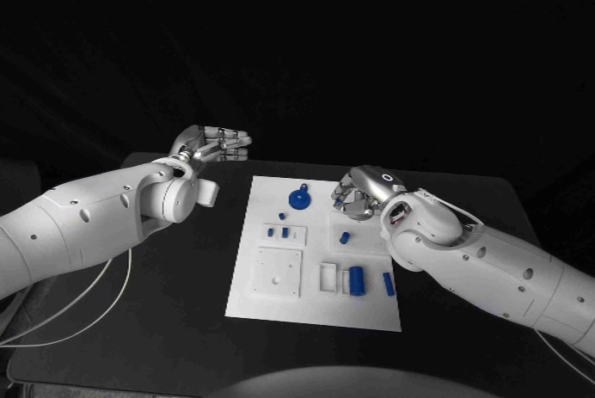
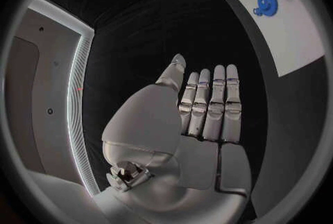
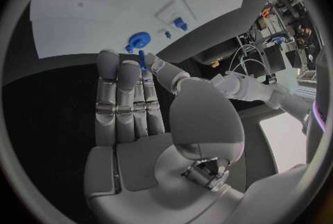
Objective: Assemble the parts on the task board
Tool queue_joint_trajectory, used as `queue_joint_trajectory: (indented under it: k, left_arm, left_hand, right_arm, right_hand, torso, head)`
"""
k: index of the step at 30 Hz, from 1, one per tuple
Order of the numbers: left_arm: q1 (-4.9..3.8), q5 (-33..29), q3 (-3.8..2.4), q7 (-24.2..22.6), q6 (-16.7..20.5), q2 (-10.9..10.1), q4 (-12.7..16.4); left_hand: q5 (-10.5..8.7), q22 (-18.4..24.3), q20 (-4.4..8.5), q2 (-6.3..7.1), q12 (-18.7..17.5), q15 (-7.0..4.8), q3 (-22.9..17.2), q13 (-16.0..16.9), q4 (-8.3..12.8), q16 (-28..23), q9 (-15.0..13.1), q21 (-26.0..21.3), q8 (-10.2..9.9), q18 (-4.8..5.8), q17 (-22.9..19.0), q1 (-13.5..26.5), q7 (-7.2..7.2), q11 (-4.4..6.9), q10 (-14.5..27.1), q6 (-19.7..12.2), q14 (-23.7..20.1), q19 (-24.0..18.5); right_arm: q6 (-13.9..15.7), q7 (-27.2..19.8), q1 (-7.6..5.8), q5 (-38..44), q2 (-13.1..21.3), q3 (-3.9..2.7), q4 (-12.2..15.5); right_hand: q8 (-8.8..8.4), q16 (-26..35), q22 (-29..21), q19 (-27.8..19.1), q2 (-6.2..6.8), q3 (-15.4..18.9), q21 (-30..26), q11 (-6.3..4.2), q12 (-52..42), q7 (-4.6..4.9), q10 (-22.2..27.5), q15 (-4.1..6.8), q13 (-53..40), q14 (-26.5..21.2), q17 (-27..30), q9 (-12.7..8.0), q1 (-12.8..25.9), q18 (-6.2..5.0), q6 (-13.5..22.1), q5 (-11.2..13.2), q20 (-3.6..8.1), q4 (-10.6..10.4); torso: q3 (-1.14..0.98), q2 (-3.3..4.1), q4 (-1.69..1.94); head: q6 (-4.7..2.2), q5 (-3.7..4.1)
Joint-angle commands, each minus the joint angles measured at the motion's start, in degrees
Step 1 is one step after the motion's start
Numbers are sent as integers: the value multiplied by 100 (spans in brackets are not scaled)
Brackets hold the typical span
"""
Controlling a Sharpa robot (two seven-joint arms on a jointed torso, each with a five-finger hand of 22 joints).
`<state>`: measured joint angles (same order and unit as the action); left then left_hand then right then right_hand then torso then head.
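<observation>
The white task board (image 1: 325, 305) lies in the middle of the black table. On it are a round blue disc (image 1: 299, 199), several small blue pieces (image 1: 286, 232) and a blue cylinder (image 1: 357, 279). My right hand (image 1: 357, 196) hovers over the board's far right part, beside the disc. In the right wrist view a thin blue peg (image 3: 142, 60) sits pinched between its thumb and fingertips (image 3: 118, 66), with the disc (image 3: 139, 42) just beyond. My left hand (image 1: 213, 143) hangs off the board's far left corner, fingers straight (image 2: 211, 105) and holding nothing.
A raised white square plate (image 1: 278, 271) and a small white frame (image 1: 330, 277) sit on the board's near half. Another blue piece (image 1: 388, 283) lies at the board's right edge. A white cable (image 1: 75, 316) trails on the table at the left.
</observation>
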<state>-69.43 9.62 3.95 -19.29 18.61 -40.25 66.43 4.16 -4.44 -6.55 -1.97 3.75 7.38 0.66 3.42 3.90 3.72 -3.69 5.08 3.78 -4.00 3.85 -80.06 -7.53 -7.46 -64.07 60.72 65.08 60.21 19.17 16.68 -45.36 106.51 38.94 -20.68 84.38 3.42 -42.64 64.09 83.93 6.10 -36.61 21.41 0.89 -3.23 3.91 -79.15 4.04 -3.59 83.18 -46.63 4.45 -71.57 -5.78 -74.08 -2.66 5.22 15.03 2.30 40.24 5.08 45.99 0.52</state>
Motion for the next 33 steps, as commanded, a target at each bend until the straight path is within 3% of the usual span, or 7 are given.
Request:
queue_joint_trajectory:
  k: [1, 8, 11, 15, 18, 28, 33]
  left_arm:
    - [-8, -48, -5, -80, -4, 92, -50]
    - [-7, -57, -5, -106, 62, 306, -237]
    - [-8, -59, -5, -108, 72, 394, -283]
    - [-8, -60, -5, -112, 95, 484, -310]
    - [-9, -60, -5, -111, 100, 543, -330]
    - [-9, -60, -5, -109, 79, 677, -355]
    - [-9, -60, -5, -107, 68, 698, -356]
  left_hand:
    - [-22, 8, -20, -15, -30, -1, 3, -5, -39, -22, -3, 28, -13, -58, -2, -40, -8, -2, 8, 6, -37, 5]
    - [-11, 6, -15, -30, -30, -8, -7, -5, -36, -21, -3, 35, -12, -60, -1, -53, -3, 4, -6, 18, -22, 15]
    - [-14, 6, -13, -35, -29, -8, -9, -5, -39, -21, -3, 36, -12, -58, -2, -57, -2, 4, -10, 26, -19, 15]
    - [-14, 6, -13, -35, -29, -8, -9, -5, -39, -21, -3, 36, -12, -58, -2, -57, -2, 4, -10, 26, -19, 15]
    - [-12, 5, -12, -36, -30, -9, -12, -5, -38, -22, -3, 38, -13, -59, -2, -67, -2, 4, -10, 23, -20, 18]
    - [-12, 5, -12, -36, -30, -9, -12, -5, -38, -22, -3, 38, -13, -59, -2, -67, -2, 4, -10, 23, -20, 18]
    - [-9, 6, -10, -41, -30, -10, -13, -6, -51, -22, -3, 40, -13, -59, -2, -81, -3, 6, -14, 23, -17, 19]
  right_arm:
    - [135, -246, 65, -180, -78, 21, 96]
    - [294, -386, 239, 61, -308, 166, 100]
    - [388, -438, 335, 200, -425, 287, 49]
    - [566, -471, 495, 353, -546, 407, 3]
    - [686, -467, 604, 449, -628, 442, -20]
    - [827, -365, 802, 697, -837, 520, -147]
    - [866, -329, 854, 750, -897, 561, -223]
  right_hand:
    - [29, 26, 0, 227, -61, -2, 11, -27, -29, 12, -62, 26, -9, 9, -7, 6, 5, -62, -19, -11, 51, 1]
    - [29, 37, -4, 225, -62, 2, 1, -26, -30, 12, -60, 24, -10, 7, -6, 7, -4, -65, -17, -11, 50, 7]
    - [29, 38, -3, 228, -64, 3, 5, -25, -29, 12, -60, 24, -9, 9, -7, 7, -10, -66, -18, -11, 50, 5]
    - [28, 42, -2, 230, -69, 15, 10, -25, -29, 12, -60, 24, -9, 13, -9, 7, -22, -70, -15, -10, 50, 0]
    - [26, 46, -3, 227, -72, 51, 11, -24, -31, 13, -53, 22, -9, 18, -13, 7, -44, -73, -16, -9, 48, -20]
    - [28, 42, 5, 233, -62, 44, 33, -26, -29, 10, -64, 24, -9, 21, -22, 7, -63, -73, -23, -11, 49, -23]
    - [27, 40, 13, 231, -53, 27, 45, -25, -29, 9, -66, 24, -9, 23, -26, 6, -72, -74, -25, -11, 50, -18]
  torso:
    - [34, -30, 34]
    - [66, -68, 40]
    - [84, -81, 38]
    - [84, -73, 48]
    - [75, -70, 35]
    - [82, -70, 28]
    - [68, -67, 30]
  head:
    - [0, -124]
    - [29, -393]
    - [52, -551]
    - [48, -655]
    - [80, -770]
    - [164, -893]
    - [208, -972]
